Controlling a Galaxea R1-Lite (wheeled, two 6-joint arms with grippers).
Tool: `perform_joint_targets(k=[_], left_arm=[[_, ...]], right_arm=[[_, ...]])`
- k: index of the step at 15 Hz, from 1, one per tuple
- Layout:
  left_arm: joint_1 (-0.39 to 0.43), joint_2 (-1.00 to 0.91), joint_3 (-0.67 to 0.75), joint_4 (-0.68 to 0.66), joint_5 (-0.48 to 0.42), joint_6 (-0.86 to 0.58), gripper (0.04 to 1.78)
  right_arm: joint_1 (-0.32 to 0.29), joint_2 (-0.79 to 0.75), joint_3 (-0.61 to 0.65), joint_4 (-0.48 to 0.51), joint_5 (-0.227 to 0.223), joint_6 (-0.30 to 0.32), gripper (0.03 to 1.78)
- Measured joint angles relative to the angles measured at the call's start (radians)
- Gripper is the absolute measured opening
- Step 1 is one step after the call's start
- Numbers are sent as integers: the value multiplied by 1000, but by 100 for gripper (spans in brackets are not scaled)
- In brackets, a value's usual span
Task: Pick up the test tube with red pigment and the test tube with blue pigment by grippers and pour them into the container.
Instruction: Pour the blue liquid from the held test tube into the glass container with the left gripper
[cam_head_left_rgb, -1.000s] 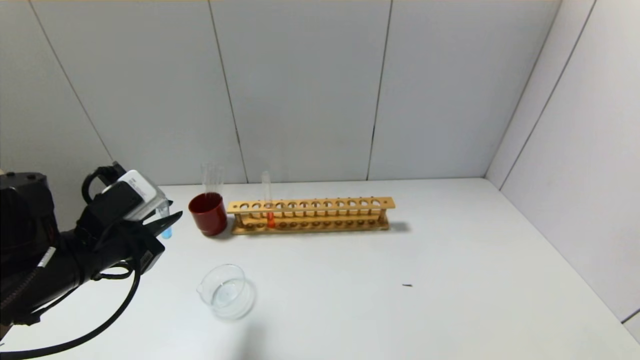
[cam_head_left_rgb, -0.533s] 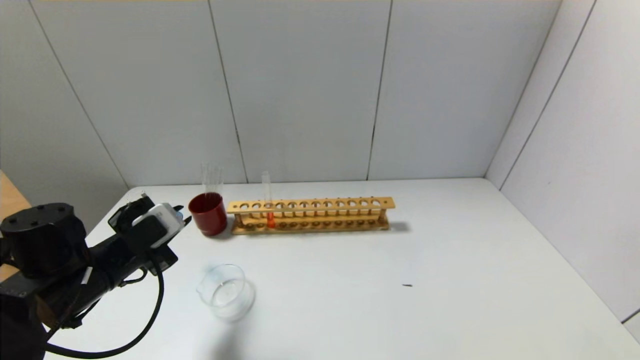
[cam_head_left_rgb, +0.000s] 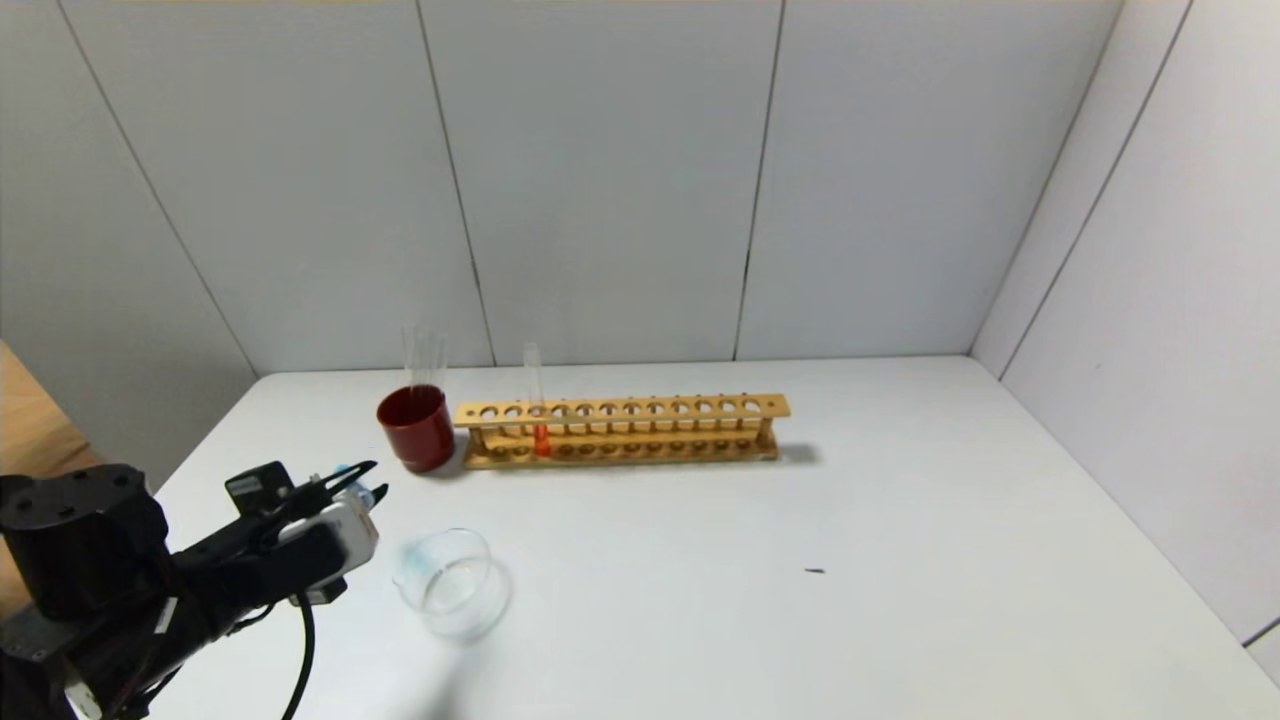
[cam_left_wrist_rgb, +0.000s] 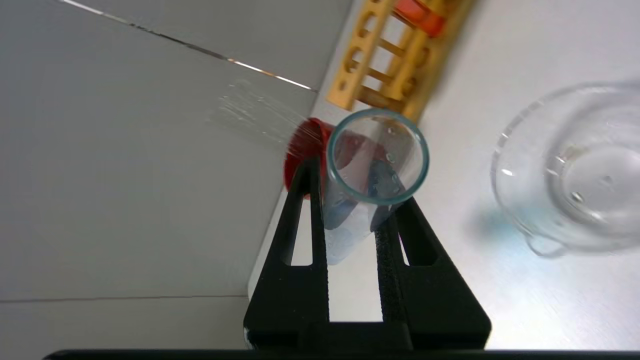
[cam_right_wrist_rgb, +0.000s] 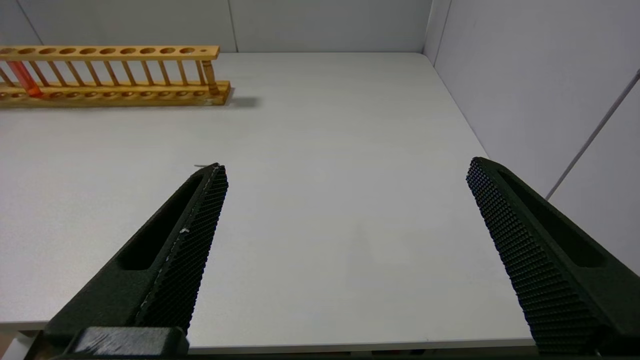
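Note:
My left gripper (cam_head_left_rgb: 352, 484) is shut on the test tube with blue pigment (cam_head_left_rgb: 362, 490), well above the table just left of the container (cam_head_left_rgb: 452, 583). In the left wrist view the tube (cam_left_wrist_rgb: 350, 220) lies tipped between my fingers (cam_left_wrist_rgb: 310, 210), open mouth toward the camera, pale blue liquid at its closed end. The container (cam_left_wrist_rgb: 575, 170) is a clear glass dish with a lip. The test tube with red pigment (cam_head_left_rgb: 537, 405) stands in the wooden rack (cam_head_left_rgb: 620, 430); it also shows in the right wrist view (cam_right_wrist_rgb: 22, 77). My right gripper (cam_right_wrist_rgb: 346, 165) is open and empty over the table's near right part.
A dark red cup (cam_head_left_rgb: 415, 428) with clear tubes in it stands left of the rack, beyond the left gripper. It shows behind the held tube in the left wrist view (cam_left_wrist_rgb: 300, 150). A small dark speck (cam_head_left_rgb: 815, 571) lies on the white table. Walls close the back and right.
My left arm has come down. Its wrist has turned, so the blue tube went from upright to tipped. The right gripper and the rack have not moved.

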Motion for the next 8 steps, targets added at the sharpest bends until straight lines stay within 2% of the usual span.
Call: perform_joint_targets(k=[3, 5, 8], left_arm=[[49, -1, 20, 0, -22, 89, 32], [87, 1, 13, 10, -71, 177, 32], [111, 6, 6, 30, -70, 247, 32]], right_arm=[[0, 0, 0, 0, 0, 0, 175], [0, 0, 0, 0, 0, 0, 175], [0, 0, 0, 0, 0, 0, 175]])
